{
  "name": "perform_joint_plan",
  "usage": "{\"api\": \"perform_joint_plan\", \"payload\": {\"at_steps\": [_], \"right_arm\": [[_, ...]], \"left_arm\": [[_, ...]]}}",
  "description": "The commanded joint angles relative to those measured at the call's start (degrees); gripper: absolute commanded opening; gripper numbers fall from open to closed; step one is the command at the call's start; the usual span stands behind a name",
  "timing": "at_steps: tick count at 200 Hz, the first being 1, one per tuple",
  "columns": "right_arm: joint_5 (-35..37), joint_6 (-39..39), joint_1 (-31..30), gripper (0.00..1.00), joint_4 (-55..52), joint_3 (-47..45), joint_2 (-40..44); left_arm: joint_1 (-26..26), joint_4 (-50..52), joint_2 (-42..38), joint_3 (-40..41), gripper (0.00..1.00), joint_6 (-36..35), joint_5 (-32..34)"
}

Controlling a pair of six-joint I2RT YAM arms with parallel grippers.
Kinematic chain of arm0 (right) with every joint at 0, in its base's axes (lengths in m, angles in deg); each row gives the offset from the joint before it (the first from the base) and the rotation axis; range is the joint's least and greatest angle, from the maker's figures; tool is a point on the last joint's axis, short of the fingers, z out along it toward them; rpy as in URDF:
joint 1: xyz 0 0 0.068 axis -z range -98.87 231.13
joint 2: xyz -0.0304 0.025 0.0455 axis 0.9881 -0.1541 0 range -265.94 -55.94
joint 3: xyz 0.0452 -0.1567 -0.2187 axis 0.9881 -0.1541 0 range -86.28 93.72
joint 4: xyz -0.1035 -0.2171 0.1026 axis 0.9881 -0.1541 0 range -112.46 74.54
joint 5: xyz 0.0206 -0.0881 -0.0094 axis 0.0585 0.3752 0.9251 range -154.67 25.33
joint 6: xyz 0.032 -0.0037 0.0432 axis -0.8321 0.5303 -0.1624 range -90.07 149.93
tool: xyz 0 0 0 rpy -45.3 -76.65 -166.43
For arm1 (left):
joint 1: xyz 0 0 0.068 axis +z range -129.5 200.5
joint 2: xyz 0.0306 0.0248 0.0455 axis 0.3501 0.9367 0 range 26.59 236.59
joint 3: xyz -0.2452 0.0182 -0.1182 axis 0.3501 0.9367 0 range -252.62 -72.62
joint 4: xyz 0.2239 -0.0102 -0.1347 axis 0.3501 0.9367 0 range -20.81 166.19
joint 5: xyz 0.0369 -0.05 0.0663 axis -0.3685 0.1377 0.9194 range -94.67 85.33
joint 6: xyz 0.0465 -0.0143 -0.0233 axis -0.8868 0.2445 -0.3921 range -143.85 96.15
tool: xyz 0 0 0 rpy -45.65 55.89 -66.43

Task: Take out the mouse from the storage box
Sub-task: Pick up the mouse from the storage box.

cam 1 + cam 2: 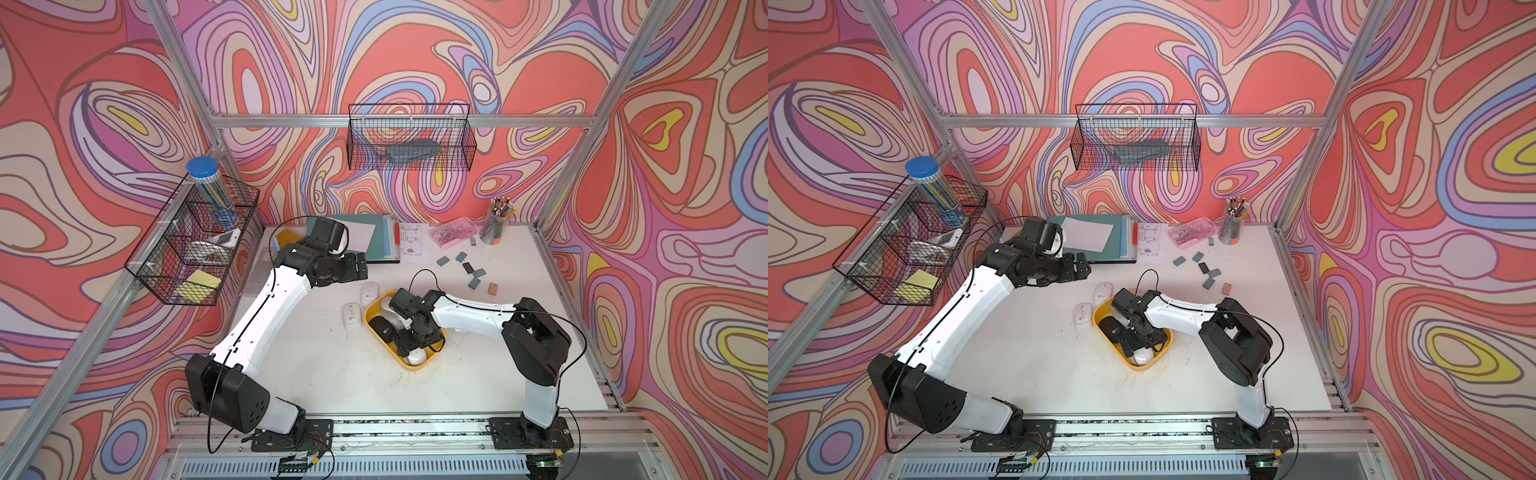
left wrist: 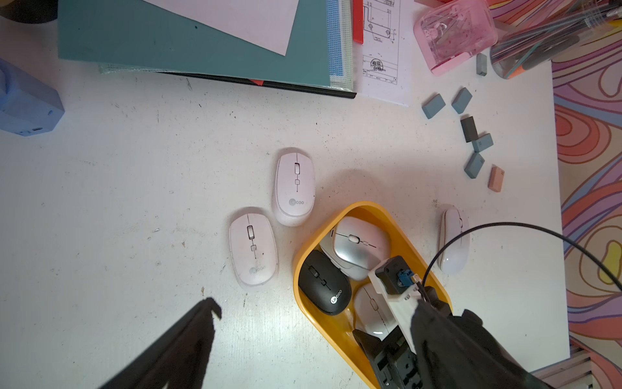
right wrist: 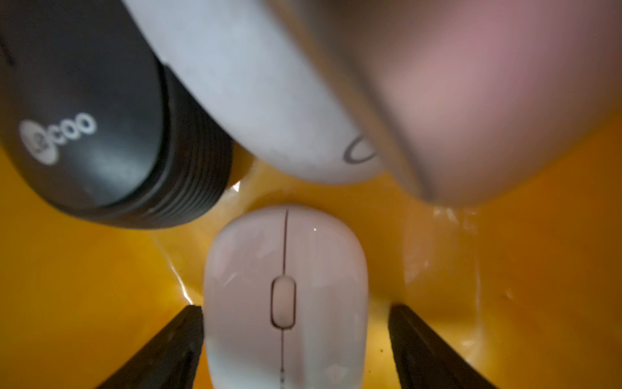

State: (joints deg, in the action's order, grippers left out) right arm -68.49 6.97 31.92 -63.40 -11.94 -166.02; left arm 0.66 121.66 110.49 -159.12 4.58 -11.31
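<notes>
Over the left half of the table (image 1: 316,374), near the folders (image 1: 374,241), the left gripper (image 1: 360,268) hangs clear of everything, its jaws spread wide with nothing between them. Nearer the front, a pale mouse (image 2: 252,246) and a second pale mouse (image 2: 294,187) lie on the table just left of the box, wheel ends toward the folders. The yellow storage box (image 2: 331,331) comes next, its long axis running from far-left to near-right in both top views. Inside it, a black mouse (image 2: 323,283) lies along the left wall and a silver mouse (image 2: 360,246) fills the far end. The white mouse (image 3: 286,269) sits at the near end, lengthwise along the box, wheel end pointing at the other two. The right gripper (image 3: 296,313) reaches down astride this mouse with its jaws parted. One finger (image 3: 181,336) is at its flank and the other stands off with a gap, so nothing is gripped. Right of the box, another white mouse (image 2: 452,239) rests on the table.
</notes>
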Motion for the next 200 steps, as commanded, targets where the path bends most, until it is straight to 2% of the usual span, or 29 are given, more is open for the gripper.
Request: {"api": "perform_joint_plan", "payload": {"at_steps": [1, 31, 46, 110, 134, 159, 180, 200], "right_arm": [[0.8, -1.7, -0.5, 0.76, -0.1, 0.0, -3.0], [3.2, -3.3, -1.2, 0.51, -0.9, -0.1, -2.3], [4.4, -4.0, -1.6, 0.45, -1.3, 0.1, -0.9], [7.4, -6.2, -2.9, 0.41, -4.9, 4.2, 10.0], [8.8, -5.9, -3.0, 0.41, -8.1, 6.6, 10.5], [15.1, -5.8, -2.8, 0.41, -11.2, 7.6, 11.7], [18.2, -5.6, 0.3, 0.41, -13.9, 7.0, 13.2], [19.5, -5.8, 6.7, 0.41, -14.6, 4.0, 16.5]], "left_arm": [[0.4, -1.0, -0.1, 0.7, 0.94, -0.8, -0.6], [0.3, -1.1, -0.1, 0.8, 0.95, -0.7, -0.8], [0.3, -1.1, -0.1, 0.7, 0.95, -0.7, -0.8], [0.4, -1.1, -0.3, 0.7, 0.94, -0.8, -0.9], [0.3, -1.1, -0.3, 0.8, 0.95, -0.7, -1.2], [0.3, -1.1, -0.3, 0.8, 0.95, -0.7, -1.3], [0.4, -1.2, -0.3, 0.8, 0.95, -0.7, -1.4], [0.4, -1.1, -0.3, 0.8, 0.95, -0.6, -1.5]]}}
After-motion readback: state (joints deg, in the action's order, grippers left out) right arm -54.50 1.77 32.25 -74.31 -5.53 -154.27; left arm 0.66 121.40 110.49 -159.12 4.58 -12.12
